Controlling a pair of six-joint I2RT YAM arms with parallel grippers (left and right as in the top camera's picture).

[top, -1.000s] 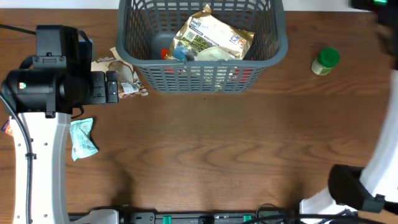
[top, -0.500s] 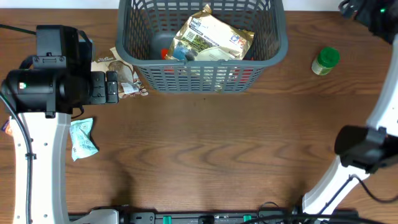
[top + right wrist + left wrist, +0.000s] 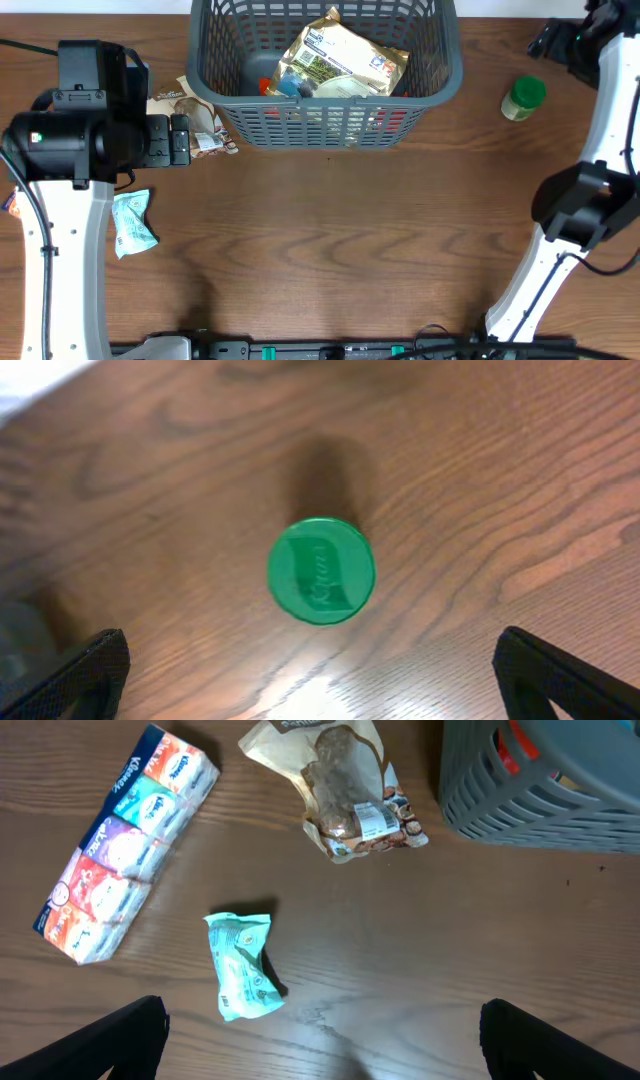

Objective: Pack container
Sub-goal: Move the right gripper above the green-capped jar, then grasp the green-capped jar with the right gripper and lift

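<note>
The grey slatted container [image 3: 440, 80] stands at the back middle and holds a gold snack bag [image 3: 345, 58] and other packets; its corner shows in the left wrist view [image 3: 520, 795]. My left gripper [image 3: 318, 1040] is open and empty above the table near a mint green packet [image 3: 242, 978], a brown cookie bag [image 3: 345, 790] and a tissue multipack [image 3: 125, 840]. My right gripper [image 3: 315, 680] is open and empty, high above the green-lidded jar [image 3: 321, 570], which stands upright right of the container [image 3: 523, 98].
The mint packet [image 3: 132, 222] lies at the left of the table and the brown bag [image 3: 190, 120] sits beside the container's left corner. The right arm's base [image 3: 580, 215] stands at the front edge, right of the middle.
The right arm has swung in from the right edge to the back right, bringing its gripper over the green-lidded jar. The left arm and all objects have stayed still.
</note>
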